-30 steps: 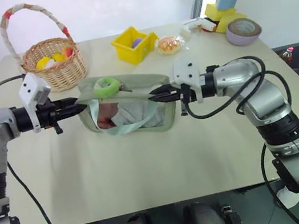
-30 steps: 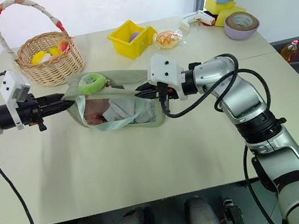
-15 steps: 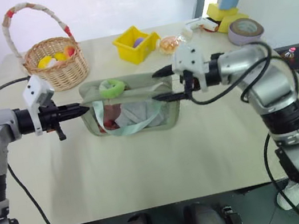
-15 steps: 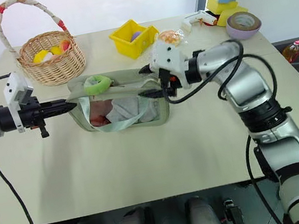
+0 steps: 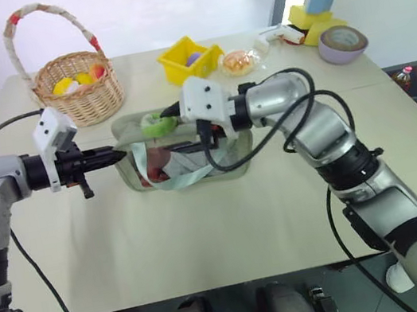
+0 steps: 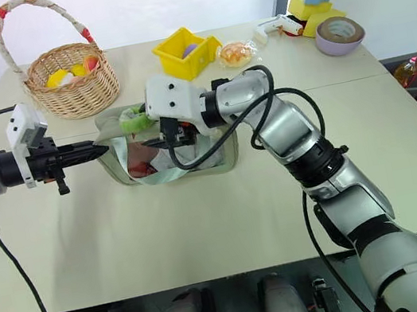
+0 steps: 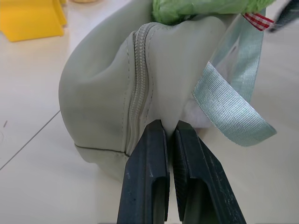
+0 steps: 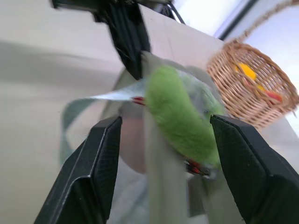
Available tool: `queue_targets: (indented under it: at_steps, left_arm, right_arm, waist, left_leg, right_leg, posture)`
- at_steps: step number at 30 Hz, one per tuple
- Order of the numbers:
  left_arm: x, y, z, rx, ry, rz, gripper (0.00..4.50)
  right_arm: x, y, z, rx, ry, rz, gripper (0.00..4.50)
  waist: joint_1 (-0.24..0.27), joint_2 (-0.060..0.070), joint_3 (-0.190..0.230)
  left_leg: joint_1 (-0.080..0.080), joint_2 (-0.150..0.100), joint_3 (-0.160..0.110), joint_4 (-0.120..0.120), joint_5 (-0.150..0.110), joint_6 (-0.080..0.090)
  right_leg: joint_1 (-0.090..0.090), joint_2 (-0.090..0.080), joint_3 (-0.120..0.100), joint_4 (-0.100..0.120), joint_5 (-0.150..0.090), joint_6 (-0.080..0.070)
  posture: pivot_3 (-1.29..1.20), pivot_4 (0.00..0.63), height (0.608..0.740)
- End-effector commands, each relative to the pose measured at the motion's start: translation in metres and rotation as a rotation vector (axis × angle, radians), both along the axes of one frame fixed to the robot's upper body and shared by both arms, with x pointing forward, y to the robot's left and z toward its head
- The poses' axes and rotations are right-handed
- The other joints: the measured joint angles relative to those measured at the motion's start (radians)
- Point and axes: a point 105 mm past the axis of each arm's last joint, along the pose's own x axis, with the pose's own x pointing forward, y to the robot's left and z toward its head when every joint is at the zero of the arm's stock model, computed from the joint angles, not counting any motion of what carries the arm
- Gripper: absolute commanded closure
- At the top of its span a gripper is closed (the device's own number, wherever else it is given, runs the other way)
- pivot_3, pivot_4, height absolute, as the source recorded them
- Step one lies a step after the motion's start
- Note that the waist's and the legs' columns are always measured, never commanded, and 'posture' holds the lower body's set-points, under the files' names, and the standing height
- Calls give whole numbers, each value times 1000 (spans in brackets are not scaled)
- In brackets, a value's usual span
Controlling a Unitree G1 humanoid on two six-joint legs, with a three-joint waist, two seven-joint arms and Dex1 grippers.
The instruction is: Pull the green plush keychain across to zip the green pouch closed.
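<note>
Green pouch lies left of centre in the left eye view, below the yellow bin. Green plush keychain sits at the pouch's upper left corner, on the zipper line.

Left gripper pinched shut on the pouch's left end fabric, seen beside the zipper seam in the left wrist view. Right gripper spread wide, one finger to each side of the keychain, nothing held yet.

Step in hand, as judged: grasping the keychain. Advisable to close squarely on the plush body, not the mint strap. Keep the left pinch firm as anchor. Pull along the zipper line toward frame right, low and straight, to avoid lifting or buckling the pouch.
</note>
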Motion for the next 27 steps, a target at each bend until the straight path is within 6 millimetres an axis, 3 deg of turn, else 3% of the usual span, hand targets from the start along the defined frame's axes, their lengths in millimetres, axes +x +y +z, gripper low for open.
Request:
queue_targets:
  at_steps: [1, 2, 6, 10, 13, 17, 20, 24, 27]
  left_arm:
    - [-4, 1, 12, 1, -47, -2, 4500]
    - [-4, 1, 12, 0, -47, -1, 4500]
    - [-3, 2, 11, -5, -43, 6, 4500]
    - [-3, 2, 9, -9, -39, 8, 4500]
    - [-3, 2, 9, -12, -39, 10, 4500]
    - [-4, 4, 7, -4, -33, 14, 4500]
    - [-6, 6, 2, -1, -16, 19, 4500]
    - [-6, 7, -1, -10, -4, 29, 4500]
    - [-6, 6, -2, -19, 7, 29, 4500]
  right_arm:
    - [-5, 3, 26, 68, -59, 27, 1933]
    - [-6, 4, 27, 76, -51, 36, 2213]
    - [-14, 3, 31, 112, 8, 72, 4407]
    - [-21, -8, 34, 173, 131, 85, 4490]
    - [-10, -30, 47, 263, 197, -19, 4490]
    - [13, -76, 55, 334, 199, -260, 4490]
    - [28, -128, 57, 330, 112, -517, 4490]
    - [24, -168, 74, 423, 69, -725, 4490]
    - [23, -195, 64, 375, 9, -895, 4490]
  waist:
    - [0, 0, 0]
    - [0, 0, 0]
    - [0, 0, 0]
    - [1, 0, 0]
    - [3, 0, 0]
    - [5, 0, 0]
    - [6, 0, 0]
    - [3, 0, 0]
    - [0, 1, 0]
  left_leg:
    - [0, 0, 0, 0, 0, 0]
    - [0, 0, 0, 0, 0, 0]
    - [0, 0, 0, 0, 0, 0]
    - [0, 0, 0, 0, 0, 0]
    - [0, 0, 0, 0, 0, 0]
    - [0, 0, 0, 0, 0, 0]
    - [0, 0, 0, 0, 0, 1]
    - [0, 0, 1, 0, -1, 2]
    - [0, 1, 1, -2, -1, 2]
  right_leg:
    - [0, 0, 0, 0, 0, 0]
    - [0, 0, 0, 0, 0, 0]
    - [0, 0, 0, 0, 0, 0]
    - [0, 0, 0, 0, 0, 0]
    - [0, 0, 0, 0, 0, 0]
    - [0, -1, 0, 0, 0, 0]
    - [0, -1, 0, 0, 0, 0]
    - [0, -1, 1, 0, 0, 0]
    - [-1, 0, 0, 0, 0, 0]
  posture:
    - [0, 150, 739]
    - [0, 150, 739]
    - [0, 150, 739]
    - [0, 150, 739]
    - [0, 150, 739]
    - [0, 150, 739]
    - [0, 150, 739]
    - [0, 150, 739]
    - [0, 150, 739]
